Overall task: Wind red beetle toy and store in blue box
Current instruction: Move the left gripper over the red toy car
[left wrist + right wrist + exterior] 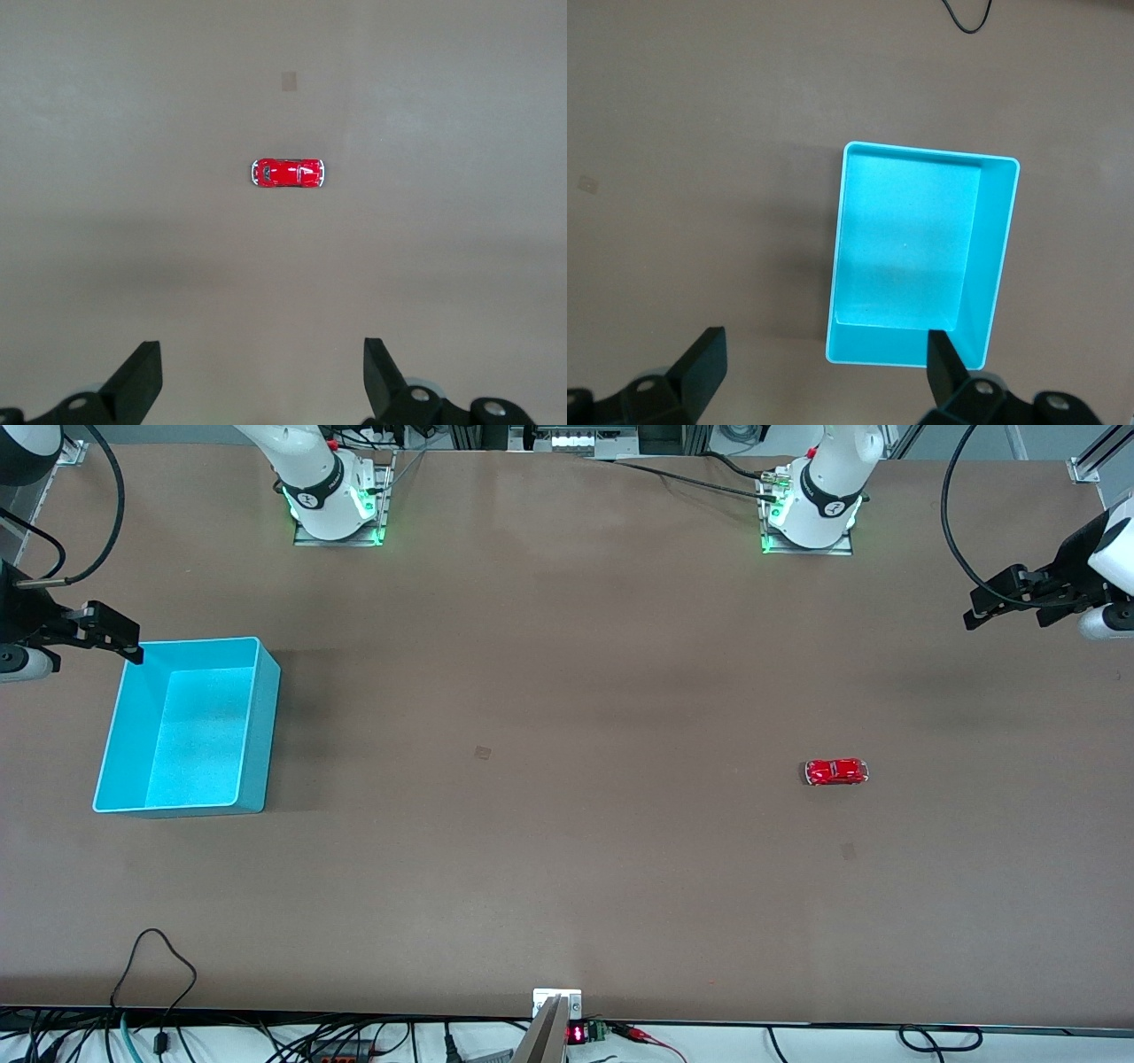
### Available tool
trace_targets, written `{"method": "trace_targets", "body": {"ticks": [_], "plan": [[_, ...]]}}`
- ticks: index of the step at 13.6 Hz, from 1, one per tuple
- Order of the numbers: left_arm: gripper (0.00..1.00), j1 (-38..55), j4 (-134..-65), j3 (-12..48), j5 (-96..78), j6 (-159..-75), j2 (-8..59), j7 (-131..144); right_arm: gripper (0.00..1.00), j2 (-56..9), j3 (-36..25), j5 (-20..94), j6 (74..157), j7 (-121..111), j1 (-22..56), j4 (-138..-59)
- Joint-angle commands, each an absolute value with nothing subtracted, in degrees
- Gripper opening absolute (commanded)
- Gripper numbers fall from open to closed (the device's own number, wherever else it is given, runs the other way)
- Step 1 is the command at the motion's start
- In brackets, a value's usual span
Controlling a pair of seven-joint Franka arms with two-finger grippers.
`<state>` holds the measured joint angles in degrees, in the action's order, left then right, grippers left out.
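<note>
Here the red beetle toy (288, 173) lies well apart from both grippers' wide, empty fingers (142, 376).

The red beetle toy (835, 771) has a glossy, smooth shell with bright highlights and silvery, metal-looking bumpers; the blue box (257, 731) looks like thin, smooth plastic with a slight sheen (its floor paler and finely speckled); the table (567, 868) is matt brown, even and dull; both grippers' fingers (142, 376) are matt black, seemingly plastic.
</note>
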<state>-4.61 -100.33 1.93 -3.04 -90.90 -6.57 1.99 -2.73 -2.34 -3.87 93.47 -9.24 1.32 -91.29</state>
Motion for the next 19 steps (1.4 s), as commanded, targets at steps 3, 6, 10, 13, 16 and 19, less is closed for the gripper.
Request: {"method": "trace_targets", "body": {"ticks": [3,6,10,13,16,19], "plan": [[1.00,-5.2,-103.0,2.4,-3.6,-91.1,-8.3,2.3,1.00,-2.3,-2.0,-3.5,92.5,-8.7,1.2,-90.9],[1.00,-5.1,-102.7,2.4,-3.5,-91.6,-6.0,1.2,1.00,-2.3,-1.9,-3.5,92.6,-8.7,1.3,-90.9],[1.00,-5.1,-95.8,1.9,-3.3,-91.2,5.2,-11.1,1.00,-2.6,-1.9,-3.0,92.7,-6.2,1.2,-90.8],[1.00,-5.3,-96.5,1.8,-3.2,-93.7,9.0,-15.7,1.00,-2.6,-1.9,-2.8,92.6,-5.2,1.1,-91.0],[1.00,-5.3,-103.0,1.8,-3.2,-103.3,10.5,-29.0,1.00,-2.9,-2.3,-2.4,92.8,-4.8,0.7,-91.0],[1.00,-5.4,-107.7,1.8,-3.1,-112.8,12.9,-42.1,1.00,-3.1,-2.5,1.1,92.7,-4.8,-0.5,-91.0]]}}
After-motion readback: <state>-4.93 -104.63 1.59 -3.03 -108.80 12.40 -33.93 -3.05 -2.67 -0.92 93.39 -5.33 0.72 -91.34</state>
